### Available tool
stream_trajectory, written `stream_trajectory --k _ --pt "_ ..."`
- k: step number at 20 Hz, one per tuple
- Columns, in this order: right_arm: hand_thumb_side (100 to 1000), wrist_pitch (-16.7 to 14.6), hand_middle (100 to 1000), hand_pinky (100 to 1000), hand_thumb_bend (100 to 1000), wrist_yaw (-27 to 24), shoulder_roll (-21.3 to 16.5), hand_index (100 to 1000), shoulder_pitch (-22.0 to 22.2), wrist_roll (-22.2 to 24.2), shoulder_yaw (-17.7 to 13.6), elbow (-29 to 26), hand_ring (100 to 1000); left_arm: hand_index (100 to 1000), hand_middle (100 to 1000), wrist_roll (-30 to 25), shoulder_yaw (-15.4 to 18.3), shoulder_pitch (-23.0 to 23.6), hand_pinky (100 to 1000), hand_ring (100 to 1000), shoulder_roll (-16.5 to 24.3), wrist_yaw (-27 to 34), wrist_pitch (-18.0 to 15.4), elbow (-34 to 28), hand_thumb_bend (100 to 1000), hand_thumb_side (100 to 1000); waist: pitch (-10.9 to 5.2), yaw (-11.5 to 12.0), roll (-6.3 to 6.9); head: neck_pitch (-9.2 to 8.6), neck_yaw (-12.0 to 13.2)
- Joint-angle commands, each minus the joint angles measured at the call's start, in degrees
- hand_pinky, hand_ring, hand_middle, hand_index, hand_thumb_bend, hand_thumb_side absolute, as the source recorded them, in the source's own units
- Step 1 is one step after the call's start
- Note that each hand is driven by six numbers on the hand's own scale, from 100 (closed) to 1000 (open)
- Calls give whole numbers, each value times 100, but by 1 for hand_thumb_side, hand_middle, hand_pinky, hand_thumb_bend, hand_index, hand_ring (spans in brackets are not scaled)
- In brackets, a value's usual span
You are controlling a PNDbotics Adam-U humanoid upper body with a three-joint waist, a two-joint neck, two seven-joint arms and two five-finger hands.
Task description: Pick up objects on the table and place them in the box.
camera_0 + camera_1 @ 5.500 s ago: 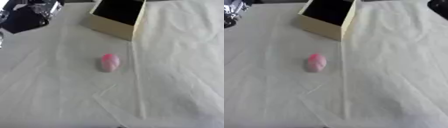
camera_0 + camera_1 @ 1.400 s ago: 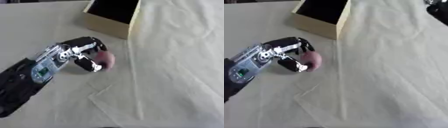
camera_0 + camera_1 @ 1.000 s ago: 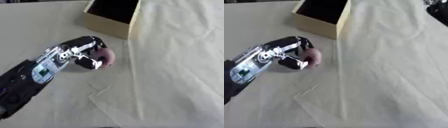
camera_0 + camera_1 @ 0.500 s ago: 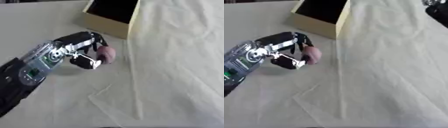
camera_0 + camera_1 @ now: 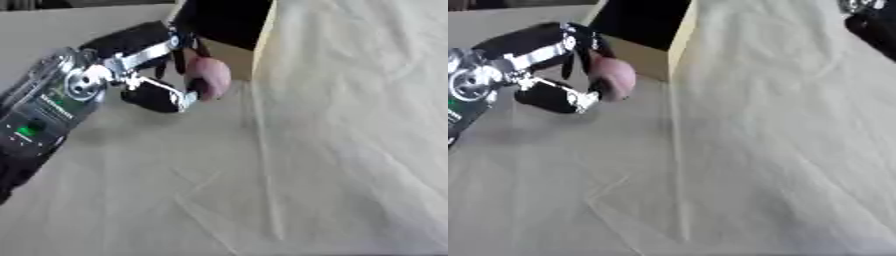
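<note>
Pink and rounded, the small object (image 5: pixel 208 76) looks smooth and egg-like, paler on its upper side, and sits in the upper left of the frame, held off the table just in front of the box. The left hand (image 5: pixel 153 67) has it pinched: black fingers curl over its top and far side while the thumb closes in from below. That hand is black with silver metal links, and its forearm, carrying a grey panel with a small green light, runs down to the left edge of the frame.

Directly behind the object stands the box (image 5: pixel 243 44), an open container with pale tan walls that look like cardboard or light wood and a dark interior, at the top edge of the frame.

Below everything lies a cream tablecloth (image 5: pixel 332 150), soft and creased, with one long fold running down the middle.

At the upper right corner of the right eye view, a dark part of the right hand (image 5: pixel 875 20) shows; whether its fingers are spread or curled cannot be told.
</note>
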Motion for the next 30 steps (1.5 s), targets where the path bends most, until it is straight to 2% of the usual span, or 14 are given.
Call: stream_trajectory --k 1,7,10,16,20,25,30 --pt "665 -33 573 830 100 -13 -98 780 -124 16 -30 -111 660 762 734 164 310 -443 405 590 90 -284 -169 246 100 221 -89 -33 -9 -124 3" --pt "665 -58 573 830 100 -21 -70 780 -226 42 -2 -111 661 763 734 423 538 -1121 411 593 -351 -932 -710 1501 100 215 -37 -147 9 -256 54" --pt "665 -69 573 830 100 -30 -57 780 -287 60 14 -111 661 761 731 659 739 -1368 401 588 -634 -1259 -877 2136 100 229 14 -248 20 -376 103" --pt "667 -91 572 830 100 -56 -50 780 -419 89 40 -111 657 755 725 1133 1095 -1662 403 587 -996 -1906 -1130 3184 100 230 174 -496 81 -666 278" --pt "667 -103 571 831 100 -83 -56 780 -490 92 42 -111 656 744 713 1315 1262 -1749 414 590 -1126 -2208 -1298 3697 100 231 272 -652 132 -799 373" --pt "669 -108 570 831 100 -108 -43 779 -525 99 43 -111 656 710 674 1334 1376 -1831 417 582 -1250 -2517 -1484 4248 100 230 343 -760 202 -860 444" --pt "670 -101 570 831 100 -115 -35 779 -510 80 20 -111 655 670 629 1259 1453 -1826 410 571 -1303 -2699 -1605 4551 100 221 363 -789 235 -825 453"
